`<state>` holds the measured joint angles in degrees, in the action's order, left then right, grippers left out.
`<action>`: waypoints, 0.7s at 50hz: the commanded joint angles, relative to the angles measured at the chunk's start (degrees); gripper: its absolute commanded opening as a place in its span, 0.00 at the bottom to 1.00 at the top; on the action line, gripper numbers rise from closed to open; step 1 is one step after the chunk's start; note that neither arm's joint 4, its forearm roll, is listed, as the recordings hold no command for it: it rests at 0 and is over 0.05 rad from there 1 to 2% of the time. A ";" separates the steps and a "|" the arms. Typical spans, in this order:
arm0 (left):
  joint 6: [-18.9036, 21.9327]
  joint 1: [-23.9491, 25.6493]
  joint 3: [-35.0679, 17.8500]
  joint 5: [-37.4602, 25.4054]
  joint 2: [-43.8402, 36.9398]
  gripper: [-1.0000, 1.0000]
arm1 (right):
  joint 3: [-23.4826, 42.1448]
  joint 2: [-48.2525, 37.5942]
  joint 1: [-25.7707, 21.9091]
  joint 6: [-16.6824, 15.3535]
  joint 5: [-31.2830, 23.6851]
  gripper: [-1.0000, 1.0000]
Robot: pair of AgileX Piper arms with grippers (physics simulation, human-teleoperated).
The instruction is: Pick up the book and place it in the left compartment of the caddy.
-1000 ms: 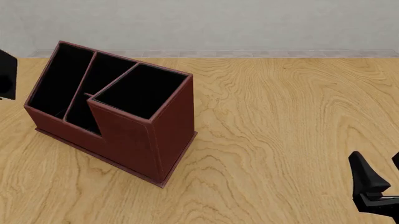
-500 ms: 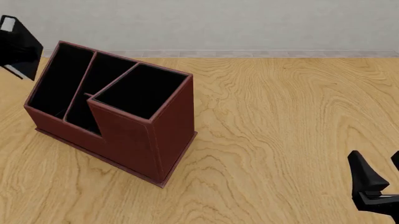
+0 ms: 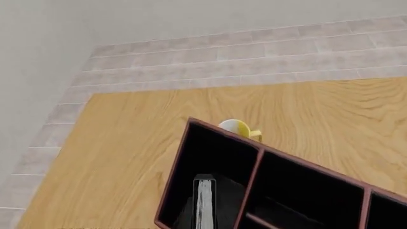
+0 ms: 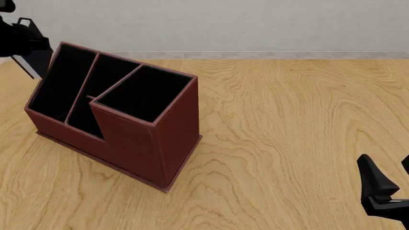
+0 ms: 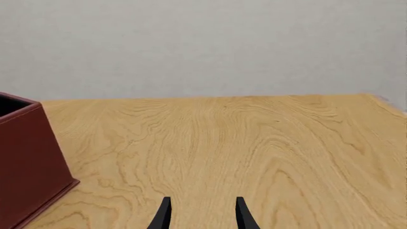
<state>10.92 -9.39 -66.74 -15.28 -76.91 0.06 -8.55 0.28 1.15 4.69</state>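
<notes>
Book (image 3: 204,202): black, white page edges

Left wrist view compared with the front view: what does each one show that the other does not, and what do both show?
Only the left wrist view shows a yellow cup behind the caddy and the book seen edge-on over the end compartment, its white pages visible. Only the front view shows the right gripper low at the right, the caddy's outer walls and its base lip; there the book is a dark shape at the upper left. Both show the caddy's black compartments and the wooden table.
</notes>
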 commanded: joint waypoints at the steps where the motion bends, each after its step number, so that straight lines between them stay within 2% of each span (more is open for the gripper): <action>1: -1.38 -0.38 -3.36 -0.81 -3.93 0.00 | -0.04 -0.01 0.24 -0.37 -0.05 1.00; 4: -0.21 -1.25 -3.53 0.16 -4.95 0.00 | -0.03 -0.14 0.34 -0.49 0.06 1.00; 10: -1.96 -1.07 -3.93 0.73 -6.61 0.00 | 0.01 -0.43 0.41 -0.79 0.31 1.00; 35: -2.76 -0.91 -0.15 4.10 -8.69 0.00 | -0.02 -0.02 0.63 -0.95 -0.01 1.00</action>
<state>7.84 -10.31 -67.57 -12.62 -85.15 0.04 -8.71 0.84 0.28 4.79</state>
